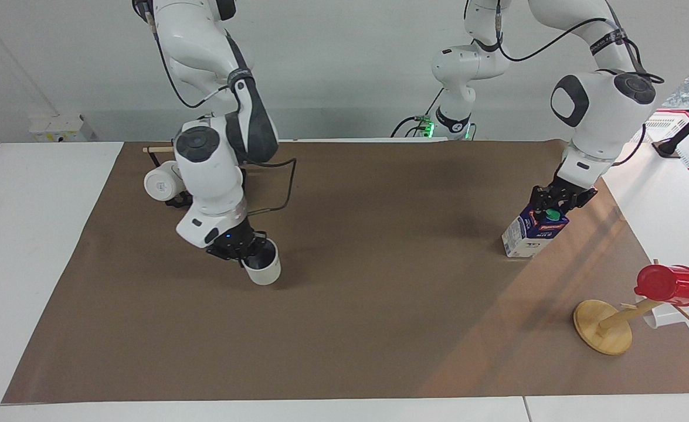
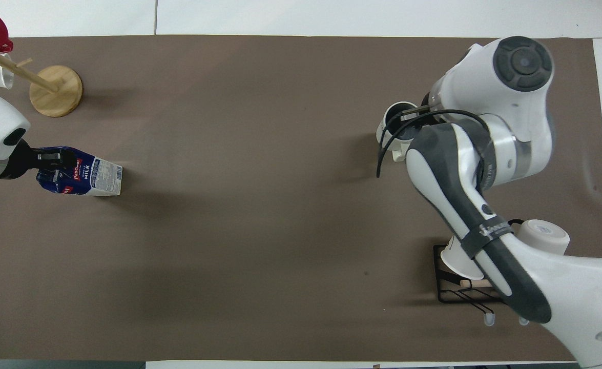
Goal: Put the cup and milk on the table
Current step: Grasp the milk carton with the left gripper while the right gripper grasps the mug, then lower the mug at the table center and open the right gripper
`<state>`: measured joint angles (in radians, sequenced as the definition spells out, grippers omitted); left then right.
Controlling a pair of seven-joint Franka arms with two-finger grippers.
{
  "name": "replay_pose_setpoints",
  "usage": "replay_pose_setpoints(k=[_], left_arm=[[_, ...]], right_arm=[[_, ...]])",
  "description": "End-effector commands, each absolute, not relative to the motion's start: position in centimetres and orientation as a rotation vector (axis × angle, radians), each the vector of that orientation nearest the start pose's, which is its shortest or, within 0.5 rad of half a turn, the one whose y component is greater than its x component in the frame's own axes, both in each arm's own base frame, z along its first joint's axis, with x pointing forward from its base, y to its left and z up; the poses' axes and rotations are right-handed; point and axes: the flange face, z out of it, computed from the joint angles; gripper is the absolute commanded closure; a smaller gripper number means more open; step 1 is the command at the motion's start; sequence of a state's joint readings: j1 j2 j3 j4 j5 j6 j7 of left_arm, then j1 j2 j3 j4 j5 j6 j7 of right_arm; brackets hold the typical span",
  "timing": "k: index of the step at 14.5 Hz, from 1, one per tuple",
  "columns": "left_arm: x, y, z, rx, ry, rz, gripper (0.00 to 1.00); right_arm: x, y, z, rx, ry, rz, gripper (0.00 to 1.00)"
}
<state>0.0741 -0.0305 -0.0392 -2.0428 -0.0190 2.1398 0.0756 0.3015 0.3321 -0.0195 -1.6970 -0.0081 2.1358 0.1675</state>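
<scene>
The off-white cup [image 1: 264,268] hangs tilted from my right gripper [image 1: 249,251], which is shut on its rim, low over the brown paper of the table [image 1: 379,328], near the middle of its right-arm half. The overhead view shows the cup [image 2: 394,134] half under the right arm. The milk [image 1: 530,232] stands upright with its base at the paper at the left arm's end. My left gripper [image 1: 550,204] is closing on its dark blue top by the green cap. The overhead view shows the milk [image 2: 91,177] and the left gripper [image 2: 49,157].
A black wire rack with two white mugs [image 1: 159,184] stands near the right arm's base, also in the overhead view [image 2: 541,236]. A wooden mug tree [image 1: 603,327] holding a red cup [image 1: 669,285] stands farther from the robots than the milk.
</scene>
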Motion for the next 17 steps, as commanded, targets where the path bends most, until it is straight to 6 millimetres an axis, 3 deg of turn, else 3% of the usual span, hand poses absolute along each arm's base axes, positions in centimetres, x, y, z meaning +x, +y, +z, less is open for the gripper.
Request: replay_pose_setpoints(k=[1,3,6,11,14,16,17], left_arm=[[55.3,2.2,50.1,-3.158,0.043,-0.187,1.0],[55.4,2.0,53.0,-3.162,0.05,-0.163,1.0],[54.9,2.1,56.1,-3.16,0.055,-0.158,1.0],[54.1,2.1,58.4,-3.144,0.007,-0.158,1.0],[54.1,1.7,61.6,-3.141,0.02,-0.152,1.0],[53.8,1.6,62.2,-3.141,0.022,-0.15,1.0],[53.7,1.6,62.3,-3.139,0.02,-0.152,1.0]], right_arm=[[62.1,21.9,40.6,-3.126,-0.131,-0.18,1.0],[60.2,24.8,39.4,-3.119,-0.136,-0.184,1.0],[58.8,24.8,37.7,-3.103,-0.126,-0.232,1.0],[57.6,24.7,36.3,-3.094,-0.134,-0.255,1.0],[57.1,25.9,36.4,-3.084,-0.139,-0.271,1.0],[56.8,25.7,35.9,-3.082,-0.122,-0.275,1.0],[56.9,25.3,35.9,-3.085,-0.111,-0.271,0.59]])
